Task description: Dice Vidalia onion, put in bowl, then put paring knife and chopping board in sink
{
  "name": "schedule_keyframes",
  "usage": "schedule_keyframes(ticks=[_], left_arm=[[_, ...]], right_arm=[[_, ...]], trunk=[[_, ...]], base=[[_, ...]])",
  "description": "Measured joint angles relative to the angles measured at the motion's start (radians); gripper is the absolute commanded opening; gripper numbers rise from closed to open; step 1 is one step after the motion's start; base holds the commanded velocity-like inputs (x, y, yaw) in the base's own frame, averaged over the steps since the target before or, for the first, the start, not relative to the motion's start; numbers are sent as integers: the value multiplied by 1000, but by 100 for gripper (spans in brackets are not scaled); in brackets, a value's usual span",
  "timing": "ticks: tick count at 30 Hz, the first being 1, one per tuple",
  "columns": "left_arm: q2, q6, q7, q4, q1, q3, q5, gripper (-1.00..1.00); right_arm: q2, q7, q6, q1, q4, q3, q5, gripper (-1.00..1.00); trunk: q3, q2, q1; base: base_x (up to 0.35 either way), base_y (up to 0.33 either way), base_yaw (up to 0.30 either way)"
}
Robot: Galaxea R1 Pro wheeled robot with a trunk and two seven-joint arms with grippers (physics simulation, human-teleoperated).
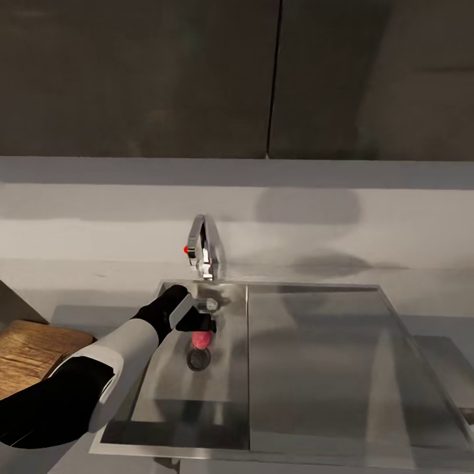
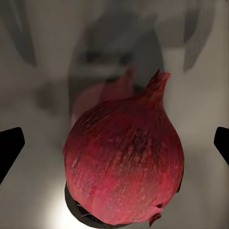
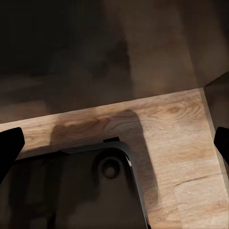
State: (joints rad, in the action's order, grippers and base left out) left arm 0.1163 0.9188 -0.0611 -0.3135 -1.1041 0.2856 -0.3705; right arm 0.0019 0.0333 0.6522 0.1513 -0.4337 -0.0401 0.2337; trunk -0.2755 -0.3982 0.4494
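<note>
The Vidalia onion (image 1: 201,339) is reddish with a pointed tip and lies in the sink (image 1: 158,395) basin, right by the round drain (image 1: 199,359). My left gripper (image 1: 196,321) reaches down into the basin just over it. In the left wrist view the onion (image 2: 124,162) sits between the two dark fingertips (image 2: 9,149), which stand wide apart without touching it, so the left gripper (image 2: 116,145) is open. The wooden chopping board (image 1: 33,352) lies on the countertop (image 1: 79,316) left of the sink. My right gripper (image 3: 116,145) is open with nothing in it.
A chrome tap (image 1: 204,247) with a red dot stands behind the basin. The flat drainboard (image 1: 329,368) stretches to the right. Dark wall cabinets (image 1: 263,79) hang above. The right wrist view looks down on a wooden floor (image 3: 176,143) and a dark part of the robot's base (image 3: 71,191).
</note>
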Motion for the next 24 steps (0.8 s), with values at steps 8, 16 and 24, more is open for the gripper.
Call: schedule_keyframes(ticks=[8,16,24], left_arm=[[1,0,0,1,0,18,0,100],[1,0,0,3,0,21,0,100],[1,0,0,3,0,22,-1,100]], right_arm=[[0,-1,0,0,1,0,-2,100],[-3,-2,0,0,2,0,-5,100],[-4,-2,0,0,2,0,-5,100]], trunk=[[0,0,0],[0,0,0],[0,0,0]], base=[[3,0,0],[0,0,0],[0,0,0]])
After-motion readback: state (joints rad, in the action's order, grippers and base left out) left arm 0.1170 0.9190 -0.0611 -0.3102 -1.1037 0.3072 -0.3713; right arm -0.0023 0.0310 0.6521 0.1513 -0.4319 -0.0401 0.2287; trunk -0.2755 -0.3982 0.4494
